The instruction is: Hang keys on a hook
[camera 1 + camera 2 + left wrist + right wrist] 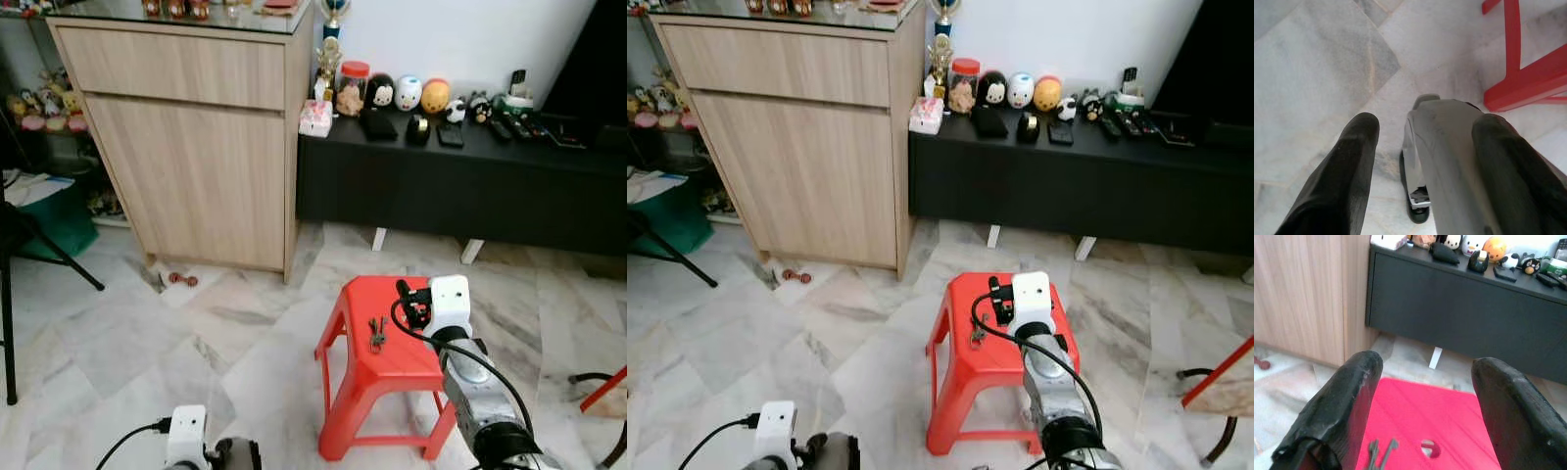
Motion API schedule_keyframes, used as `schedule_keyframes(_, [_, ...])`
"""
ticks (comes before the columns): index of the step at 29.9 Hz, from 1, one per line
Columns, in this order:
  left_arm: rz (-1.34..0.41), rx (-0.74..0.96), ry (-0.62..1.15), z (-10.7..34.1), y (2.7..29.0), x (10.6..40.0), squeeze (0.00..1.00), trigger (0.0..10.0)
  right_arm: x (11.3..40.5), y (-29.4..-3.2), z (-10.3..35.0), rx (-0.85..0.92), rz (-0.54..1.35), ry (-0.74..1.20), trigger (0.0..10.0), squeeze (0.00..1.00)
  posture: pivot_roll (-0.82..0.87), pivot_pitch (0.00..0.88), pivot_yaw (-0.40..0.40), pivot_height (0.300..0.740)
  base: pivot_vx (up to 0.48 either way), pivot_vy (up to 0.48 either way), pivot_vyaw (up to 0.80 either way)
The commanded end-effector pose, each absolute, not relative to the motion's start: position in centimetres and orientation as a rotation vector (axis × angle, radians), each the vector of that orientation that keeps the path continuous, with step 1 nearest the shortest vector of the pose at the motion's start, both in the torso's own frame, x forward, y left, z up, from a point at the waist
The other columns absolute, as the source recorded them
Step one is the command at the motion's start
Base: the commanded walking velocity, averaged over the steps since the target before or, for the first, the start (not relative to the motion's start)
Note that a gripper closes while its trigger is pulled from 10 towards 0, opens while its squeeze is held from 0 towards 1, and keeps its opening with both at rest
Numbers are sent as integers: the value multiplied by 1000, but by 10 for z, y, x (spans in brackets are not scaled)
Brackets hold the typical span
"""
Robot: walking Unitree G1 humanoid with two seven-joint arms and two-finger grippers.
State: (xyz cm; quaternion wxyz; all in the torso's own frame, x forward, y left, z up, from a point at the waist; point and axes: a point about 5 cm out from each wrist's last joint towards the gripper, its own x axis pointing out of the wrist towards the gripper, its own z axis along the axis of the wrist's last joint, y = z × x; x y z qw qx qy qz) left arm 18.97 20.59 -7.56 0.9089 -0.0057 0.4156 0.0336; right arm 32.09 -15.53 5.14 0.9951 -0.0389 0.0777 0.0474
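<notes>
Reaching over a red plastic stool [392, 362], the right gripper [1422, 406] hovers above its seat with both black fingers spread wide and nothing between them. The keys [376, 333] lie flat near the stool's left edge, about midway along it, apart from the fingers. A clean pickup, as a judgement, means lowering straight over the bunch and closing on the thickest part, since thin metal lying flat on plastic can slip away. The left gripper [1422, 161] hangs low beside the robot's own silver leg, fingers apart, over pale marble floor [147, 333]. Beyond the stool stand a tall wooden cabinet [196, 147] and a long black console [460, 186] carrying small toy figures. No hook can be made out, perhaps because it lies outside these views. A small red object [182, 279] lies by the cabinet's foot.
</notes>
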Motion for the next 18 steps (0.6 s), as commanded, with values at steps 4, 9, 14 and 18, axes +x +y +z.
schedule_keyframes(4, [50, -34, 908, -82, 197, 182, 0, 10000, 318, -167, 46, -90, 53, 189, 10000, 0, 44, 0, -99, 631, 368, 0, 0])
schedule_keyframes(9, [50, -34, 909, -82, 197, 182, 0, 10000, 318, -165, 46, -83, 57, 187, 10000, 0, 44, 0, -99, 631, 365, 0, 0])
schedule_keyframes(14, [48, -36, 911, -82, 197, 181, 0, 10000, 317, -164, 44, -81, 65, 196, 10000, 0, 46, 0, -101, 631, 53, 0, 0])
schedule_keyframes(18, [48, -36, 915, -83, 196, 180, 0, 10000, 317, -164, 44, -87, 78, 205, 10000, 0, 44, 0, -102, 631, 0, 0, 0])
